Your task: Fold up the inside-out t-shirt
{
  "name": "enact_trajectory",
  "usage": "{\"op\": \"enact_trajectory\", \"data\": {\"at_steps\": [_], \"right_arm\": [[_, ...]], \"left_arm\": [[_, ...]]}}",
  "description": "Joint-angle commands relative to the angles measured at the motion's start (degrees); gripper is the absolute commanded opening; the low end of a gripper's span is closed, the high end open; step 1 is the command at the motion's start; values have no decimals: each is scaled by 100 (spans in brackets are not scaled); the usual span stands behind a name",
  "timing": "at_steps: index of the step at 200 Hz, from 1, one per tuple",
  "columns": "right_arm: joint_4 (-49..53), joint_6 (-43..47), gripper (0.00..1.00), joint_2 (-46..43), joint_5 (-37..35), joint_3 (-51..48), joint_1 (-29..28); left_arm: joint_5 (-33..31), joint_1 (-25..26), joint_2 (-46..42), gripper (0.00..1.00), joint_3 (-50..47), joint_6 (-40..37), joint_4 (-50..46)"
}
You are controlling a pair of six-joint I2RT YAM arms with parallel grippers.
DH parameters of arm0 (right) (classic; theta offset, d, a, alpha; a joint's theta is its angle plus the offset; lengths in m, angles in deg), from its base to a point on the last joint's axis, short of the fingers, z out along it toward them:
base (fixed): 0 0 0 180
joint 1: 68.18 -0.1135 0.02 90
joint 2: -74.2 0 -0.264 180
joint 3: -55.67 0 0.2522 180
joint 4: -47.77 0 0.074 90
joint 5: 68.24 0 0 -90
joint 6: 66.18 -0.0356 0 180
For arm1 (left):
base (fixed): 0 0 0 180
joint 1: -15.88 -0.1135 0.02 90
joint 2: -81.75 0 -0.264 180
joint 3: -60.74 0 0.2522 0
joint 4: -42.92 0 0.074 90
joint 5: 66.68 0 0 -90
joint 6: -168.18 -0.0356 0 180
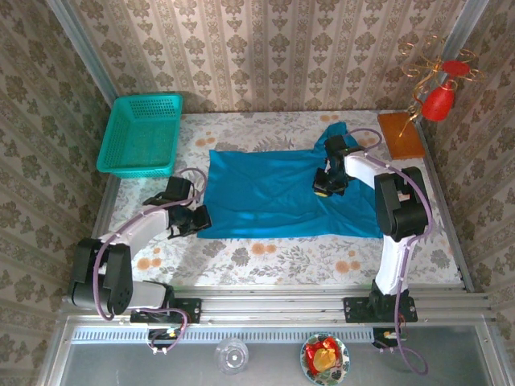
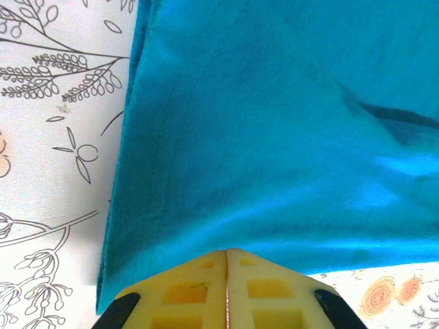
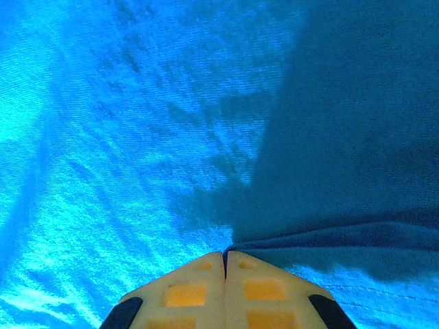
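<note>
A robot test booth dressed as a home: damask wallpaper [image 1: 265,48] on the walls, a floral-print surface [image 1: 265,257], two arms [image 1: 398,205] bolted to an aluminium rail [image 1: 273,304].

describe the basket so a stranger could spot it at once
Start at the flower-patterned table, then go to its far left corner. The basket sits there, left of the spread t-shirt. Unlike that soft blue cloth, it is a rigid green mesh tray.
</note>
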Motion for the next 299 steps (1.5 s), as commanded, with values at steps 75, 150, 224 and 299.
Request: {"op": "enact_trajectory", "data": {"at_steps": [75,150,224,299], "right_arm": [[81,158,54,-1190,-136,-834,959],[-231,-108,64,-1728,-400,-2516,2412],[-3,-99,63,-2792,-125,-2725,2616],[171,522,53,-2426,831,-1823,780]], "left_arm": [[-194,-48,351,8,-308,-187,62],[-313,-144,-512,8,-1132,217,-75],[-217,-135,-1245,11,-579,212,-635],[-95,137,507,13,1028,-355,-378]]}}
